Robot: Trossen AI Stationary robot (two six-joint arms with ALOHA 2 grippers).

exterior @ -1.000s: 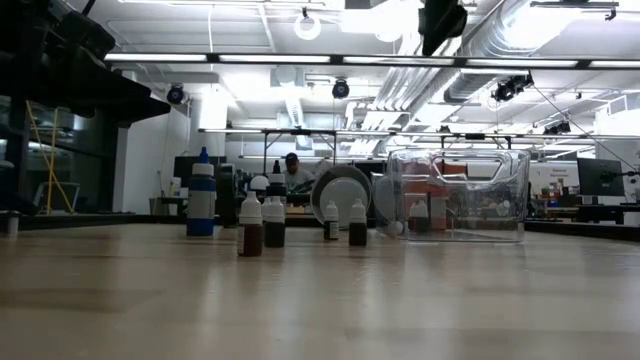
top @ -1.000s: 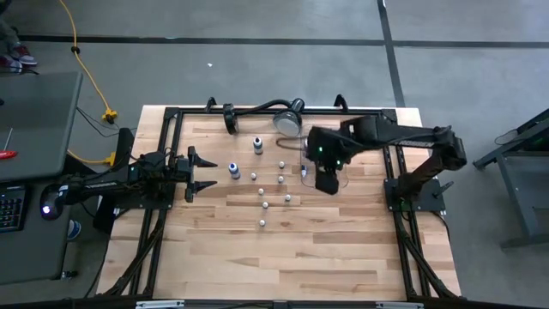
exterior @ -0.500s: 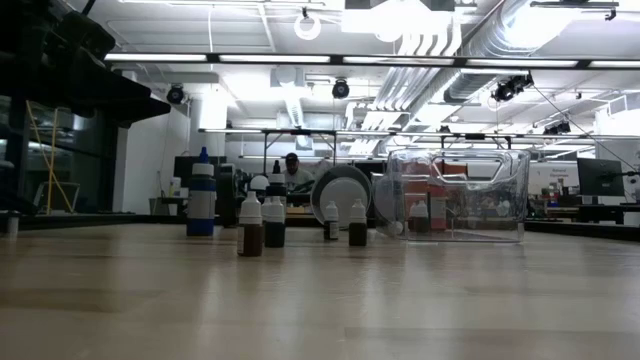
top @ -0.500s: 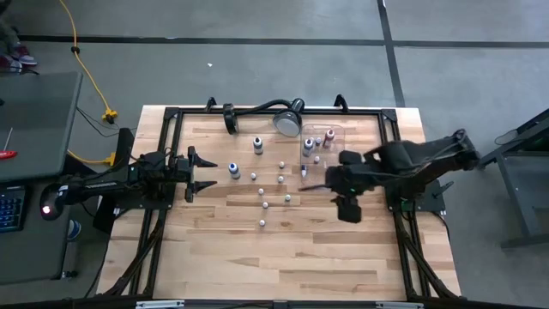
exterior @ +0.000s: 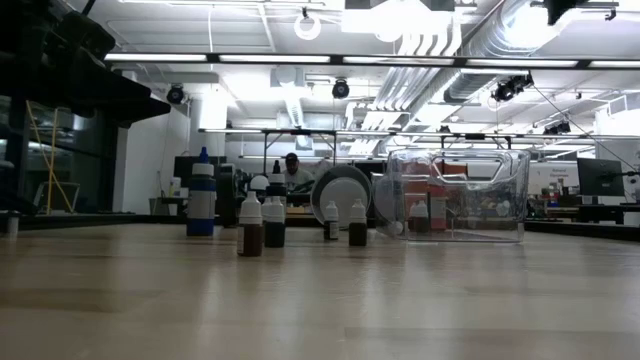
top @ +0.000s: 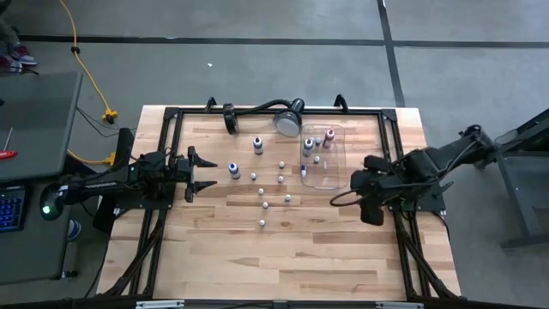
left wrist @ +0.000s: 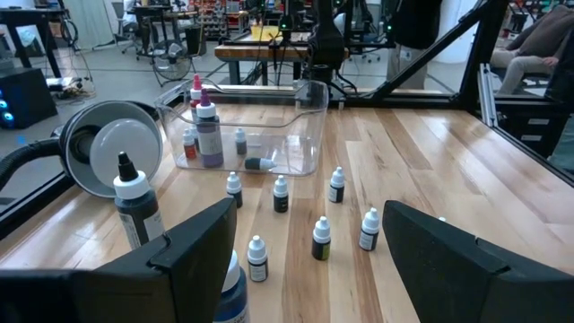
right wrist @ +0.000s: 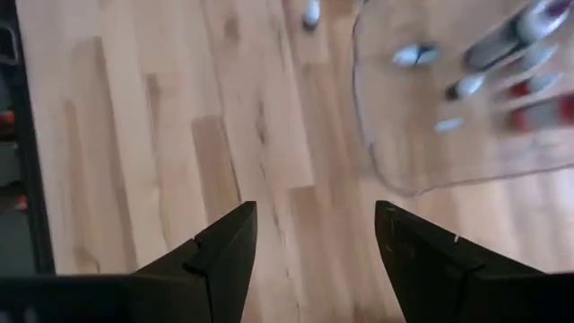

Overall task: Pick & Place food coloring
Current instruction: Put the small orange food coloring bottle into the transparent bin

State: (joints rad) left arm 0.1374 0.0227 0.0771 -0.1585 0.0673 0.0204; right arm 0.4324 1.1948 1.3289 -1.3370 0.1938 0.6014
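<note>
Several small food coloring bottles (top: 264,184) with white caps stand upright on the wood mid-table, also seen in the left wrist view (left wrist: 321,239) and the low view (exterior: 250,225). More bottles sit in the clear tray (top: 336,176), some upright, one lying (left wrist: 260,164). My right gripper (top: 371,209) hovers open and empty near the table's right edge, beside the tray's near right corner (right wrist: 404,179). My left gripper (top: 204,174) waits open at the left, pointing level toward the bottles.
A round silver lamp head (top: 289,120) on a black gooseneck lies at the far edge beside the tray. Two taller bottles (top: 233,170) stand left of the small ones. Black frame rails (top: 390,163) border the table. Bare wood (top: 283,257) fills the near half.
My right gripper has swung from above the tray's near side toward the table's right edge and a little nearer, staying open and empty. In the low view it has moved right along the top of the picture. Bottles and tray have not moved.
</note>
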